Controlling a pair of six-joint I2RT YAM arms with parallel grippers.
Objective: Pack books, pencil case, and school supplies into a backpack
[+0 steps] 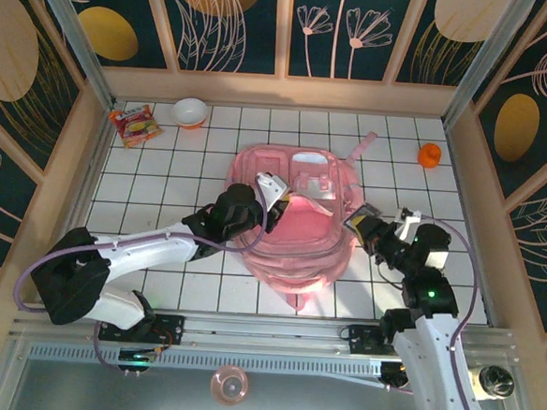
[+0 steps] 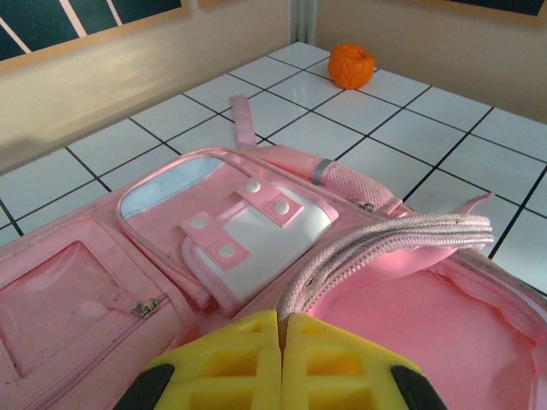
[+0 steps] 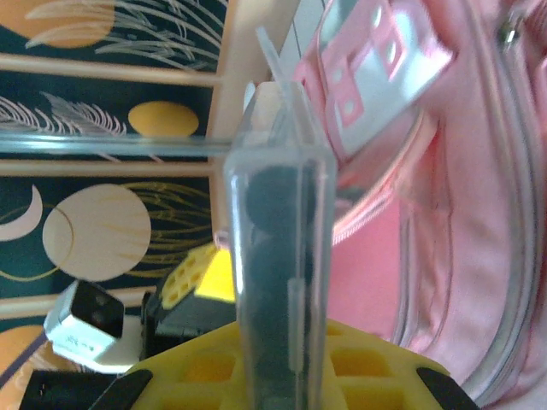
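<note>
Left fingers [image 2: 231,354] clench the backpack [image 1: 284,253] by its zip rim, mid-surface; right fingers [image 3: 367,359] grasp the clear packet [image 3: 273,256] beside its right side. Next, I'd swing it over the opening, then release.

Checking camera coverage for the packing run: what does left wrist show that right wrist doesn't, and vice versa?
Left wrist: the orange object on the tiled table, and the open zip edge seen from close up.
Right wrist: the right hand shut on a clear packet with dark contents.
Both: the pink backpack, its white snap pocket, and the left hand, shut at the zip edge.
</note>
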